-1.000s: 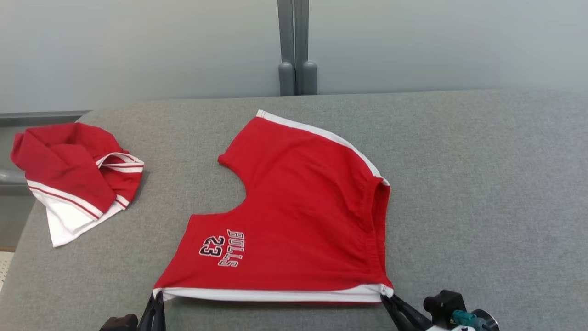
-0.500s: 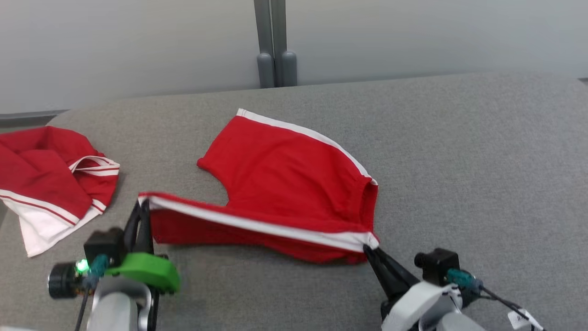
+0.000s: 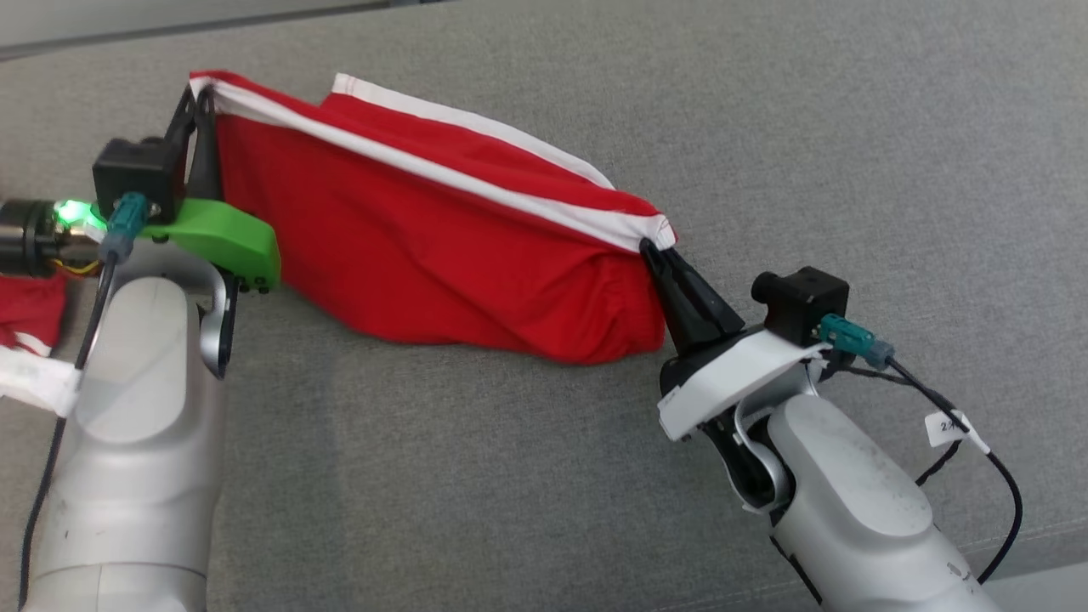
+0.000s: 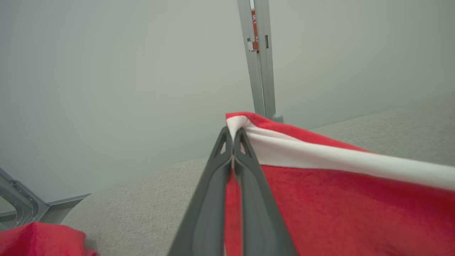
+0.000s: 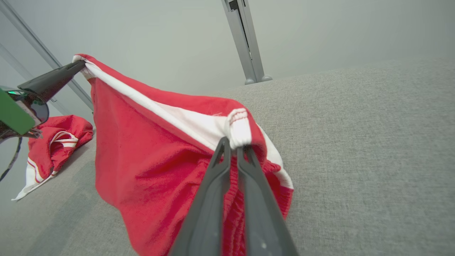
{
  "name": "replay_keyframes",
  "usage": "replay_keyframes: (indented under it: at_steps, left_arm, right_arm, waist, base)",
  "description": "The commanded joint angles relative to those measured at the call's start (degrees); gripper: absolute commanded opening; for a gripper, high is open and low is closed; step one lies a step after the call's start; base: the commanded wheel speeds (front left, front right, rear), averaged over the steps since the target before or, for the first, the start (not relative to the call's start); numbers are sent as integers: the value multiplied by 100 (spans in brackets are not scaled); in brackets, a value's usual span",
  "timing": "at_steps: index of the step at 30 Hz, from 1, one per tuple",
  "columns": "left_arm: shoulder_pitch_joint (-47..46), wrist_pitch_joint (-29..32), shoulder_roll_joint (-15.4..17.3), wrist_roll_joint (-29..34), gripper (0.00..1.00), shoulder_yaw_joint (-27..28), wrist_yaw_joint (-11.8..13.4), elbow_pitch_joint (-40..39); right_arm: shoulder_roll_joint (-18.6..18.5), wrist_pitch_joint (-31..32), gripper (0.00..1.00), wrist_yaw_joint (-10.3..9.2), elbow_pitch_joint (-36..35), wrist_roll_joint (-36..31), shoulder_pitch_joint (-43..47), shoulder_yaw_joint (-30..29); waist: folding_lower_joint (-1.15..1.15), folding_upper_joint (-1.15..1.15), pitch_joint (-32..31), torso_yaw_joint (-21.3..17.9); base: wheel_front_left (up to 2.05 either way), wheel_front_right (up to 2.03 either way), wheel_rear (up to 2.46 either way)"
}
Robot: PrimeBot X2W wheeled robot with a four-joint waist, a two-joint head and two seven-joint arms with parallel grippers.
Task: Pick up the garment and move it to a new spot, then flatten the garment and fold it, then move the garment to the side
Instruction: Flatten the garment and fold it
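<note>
Red garment with white trim, hung between two claws.
Left gripper and right gripper each pinch a trim corner; grey fabric surface, pale wall behind.

2 garments — held garment, spare garment; 2 grippers — left gripper, right gripper; 1 table.

Grey woven surface against a plain pale wall.
Lit softly and evenly, without hard shadows. Split at twelve o'clock in the left wrist view by a twin grey upright post, ending in rounded feet at the surface's far edge. Met at eight o'clock there by a grey metal frame corner; crossed at ten o'clock in the right wrist view by a slanting grey rail.
</note>
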Motion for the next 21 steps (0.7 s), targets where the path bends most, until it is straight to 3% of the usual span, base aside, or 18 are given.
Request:
replay_keyframes:
  at_steps: [1,11,21]
  left_arm:
    - [-272,2,97,102,0,-65,11,111]
    - [-1243,2,202,328,0,-430,158,1035]
    - [-1701,3,265,342,0,-565,467,1587]
  right_arm:
    - [14,-18,0,-8,-25,23,-179,-59]
    - [27,-18,0,-8,-240,393,-577,33]
    - [25,-18,0,-8,-415,319,-727,-143]
  waist:
    - [0,0,860,-516]
    - [0,0,1319,-760]
    - [0,0,1501,-798]
  base:
    - [0,0,0]
    - [0,0,0]
    - [0,0,0]
